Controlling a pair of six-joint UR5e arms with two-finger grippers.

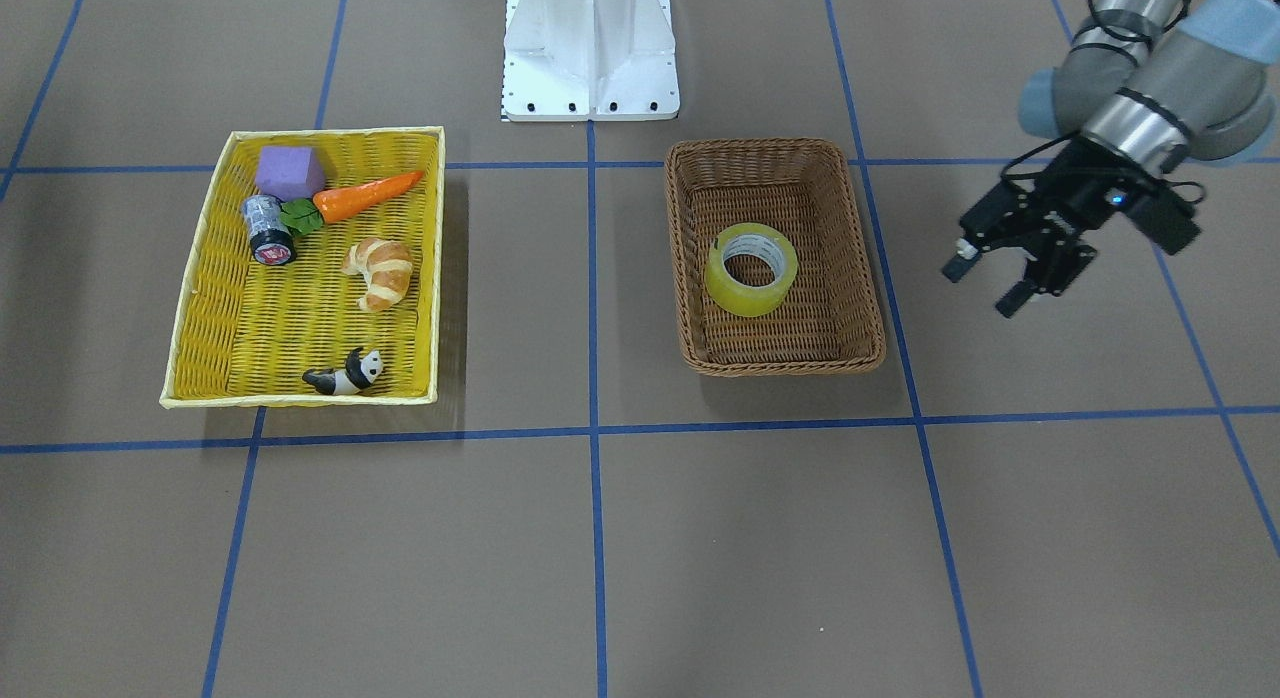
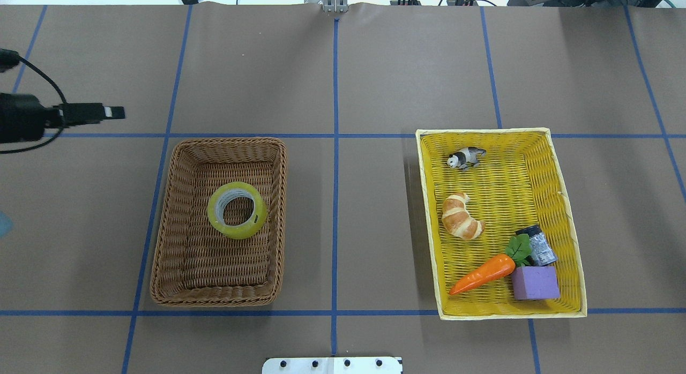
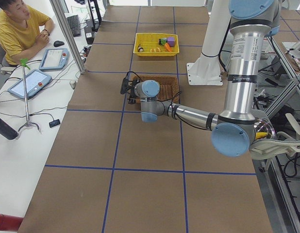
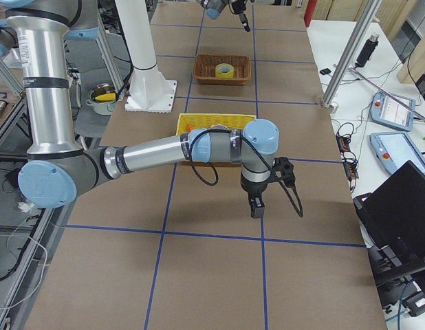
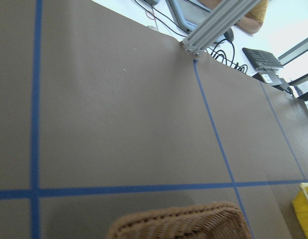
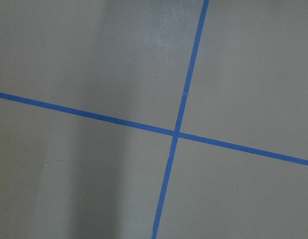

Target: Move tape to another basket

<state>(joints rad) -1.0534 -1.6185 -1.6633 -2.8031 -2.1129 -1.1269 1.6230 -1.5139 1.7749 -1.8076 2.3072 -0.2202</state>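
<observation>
**Two baskets and their contents.** The brown wicker basket (image 1: 775,363) is taken as the reference. The roll of yellow packing tape (image 1: 742,298) is seen lying flat on this basket's floor, hole upward, near the middle. Nothing else is held in the basket.

The yellow woven basket (image 1: 195,298) is set well apart from the wicker basket, toward the robot's right, on the brown table (image 1: 700,538). Five things are held in it:

- A panda figurine (image 1: 345,375) and a croissant (image 1: 379,271) are placed in the half nearer the wicker basket.
- A purple foam cube (image 1: 288,171) and a silver-black cylinder (image 1: 266,230) are placed in the half farther from it, just beside each other.
- A toy carrot (image 1: 365,196) is laid with its leaves against the cylinder and its tip turned toward the wicker basket.

The left gripper (image 1: 985,286) is held above the table outside the wicker basket, on the side turned away from the yellow basket. Its fingers are spread apart and nothing is held between them.

The right gripper (image 4: 256,206) is pointed down at the table beyond the yellow basket, on the side away from the wicker basket. It is shown only in the side view, and its fingers are parted.
</observation>
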